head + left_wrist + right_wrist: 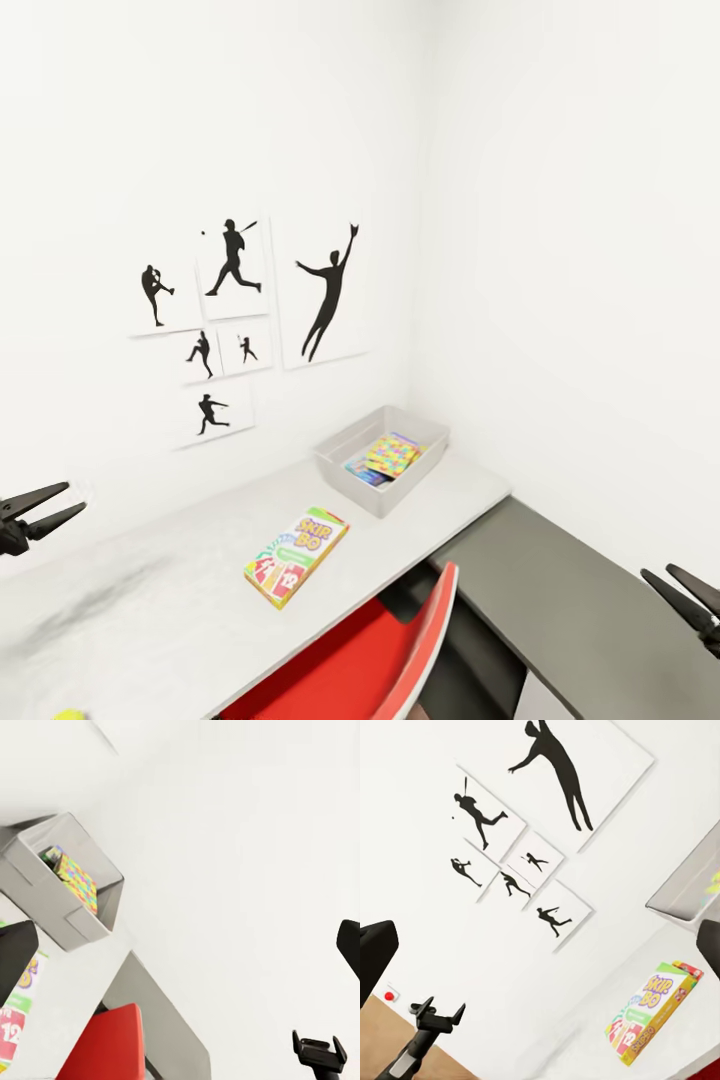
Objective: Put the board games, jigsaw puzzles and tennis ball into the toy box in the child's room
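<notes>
On the pale table [170,590] the Skip-Bo board game [297,555] lies flat near the front edge. Further back, by the corner, stands the grey toy box [345,470]. Inside it the multicoloured jigsaw puzzle [392,453] rests over a blue box [364,472]. The tennis ball [68,714] peeks in at the lower left edge. My left gripper [72,498] hangs open and empty at the left, and my right gripper [658,571] is open and empty at the right. The left wrist view shows the toy box [45,900] and puzzle [75,877]. The right wrist view shows the Skip-Bo box [652,1016].
A red chair [385,640] is pushed in at the table's front. A lower dark-grey side desk [580,600] runs along the right wall. Black sports-silhouette pictures [235,320] hang on the white wall behind the table.
</notes>
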`<state>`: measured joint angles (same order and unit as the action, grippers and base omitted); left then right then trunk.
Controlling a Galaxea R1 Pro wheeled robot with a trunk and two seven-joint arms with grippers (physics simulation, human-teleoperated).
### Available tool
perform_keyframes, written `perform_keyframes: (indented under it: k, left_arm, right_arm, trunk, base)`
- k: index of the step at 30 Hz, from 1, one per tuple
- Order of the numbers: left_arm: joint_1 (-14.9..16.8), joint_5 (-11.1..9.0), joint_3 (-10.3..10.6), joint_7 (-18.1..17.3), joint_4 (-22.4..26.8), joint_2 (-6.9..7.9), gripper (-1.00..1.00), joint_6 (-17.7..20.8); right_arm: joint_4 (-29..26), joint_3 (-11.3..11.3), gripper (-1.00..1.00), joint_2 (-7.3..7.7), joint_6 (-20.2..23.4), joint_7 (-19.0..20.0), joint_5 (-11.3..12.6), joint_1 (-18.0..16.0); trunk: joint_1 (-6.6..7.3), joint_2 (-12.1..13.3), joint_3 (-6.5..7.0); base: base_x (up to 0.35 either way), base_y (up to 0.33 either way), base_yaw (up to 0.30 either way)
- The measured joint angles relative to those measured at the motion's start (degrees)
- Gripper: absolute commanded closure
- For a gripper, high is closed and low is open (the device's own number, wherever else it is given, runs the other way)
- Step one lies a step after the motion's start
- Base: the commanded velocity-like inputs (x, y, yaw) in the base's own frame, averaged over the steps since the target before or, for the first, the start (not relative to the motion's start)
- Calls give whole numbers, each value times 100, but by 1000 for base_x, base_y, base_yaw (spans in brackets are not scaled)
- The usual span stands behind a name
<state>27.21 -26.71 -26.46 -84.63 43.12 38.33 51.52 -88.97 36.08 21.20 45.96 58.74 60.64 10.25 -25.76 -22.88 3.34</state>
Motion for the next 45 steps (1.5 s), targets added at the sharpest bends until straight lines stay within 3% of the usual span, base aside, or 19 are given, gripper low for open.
perform_keyframes:
  k: [6,9,14,15,17,18,20,23,27,29,32,34,40,45]
  left_arm:
    - [0,1,1,1,-8,0,-100,0]
    - [0,3,1,1,-20,3,-100,0]
    - [0,6,1,1,-27,7,-100,0]
    - [1,7,2,0,-29,7,-100,-1]
    - [0,6,1,1,-28,8,-100,0]
    - [1,8,2,0,-29,8,-100,-2]
    - [-1,7,0,1,-28,8,-100,-1]
    - [0,36,-5,5,-33,11,-100,-1]
    - [0,112,-12,4,-34,15,-100,0]
    - [0,168,-19,2,-35,16,-100,0]
    - [-1,208,-23,6,-36,17,-100,0]
    - [0,217,-27,8,-37,17,-100,0]
    - [-1,224,-39,9,-44,19,-100,0]
    - [-1,225,-39,10,-46,18,-100,0]
  right_arm:
    - [-59,-350,-100,25,20,-495,2,-62]
    - [-70,-587,-100,65,77,-1012,18,-351]
    - [-96,-1152,-100,29,895,-2137,59,-1533]
    - [-93,-1364,-100,11,1069,-2558,94,-1913]
    - [-86,-1635,-100,0,1173,-3108,122,-2372]
    - [-69,-1890,-100,-8,1239,-3611,176,-2757]
    - [-41,-2175,-100,-17,1275,-4114,182,-3160]
    - [161,-2910,-100,-91,1321,-5208,215,-3989]
    - [497,-3386,-100,-191,1337,-5865,141,-4525]
    - [885,-3594,-100,-309,1366,-6256,95,-4885]
    - [1678,-3839,-100,-588,1396,-6874,45,-5455]
    - [2268,-4153,-100,-828,1397,-7407,29,-5804]
    - [2703,-4651,-100,-1012,1400,-8115,12,-6077]
    - [2787,-4759,-100,-1039,1401,-8263,-3,-6123]
  trunk:
    - [0,0,23]
    - [0,0,35]
    - [0,1,56]
    - [-1,2,61]
    - [-1,1,67]
    - [-1,2,72]
    - [0,1,78]
    - [-1,1,89]
    - [0,2,102]
    - [-1,3,109]
    - [0,2,119]
    - [0,2,126]
    - [0,1,145]
    - [0,1,161]
  base:
    - [0,97,266]
    - [0,23,266]
    - [0,7,266]
    - [0,3,268]
    - [0,2,268]
    - [0,1,269]
    - [0,9,269]
    - [0,76,270]
    - [0,174,270]
    - [9,233,270]
    - [45,134,270]
    - [21,51,271]
    - [8,19,272]
    - [1,3,215]
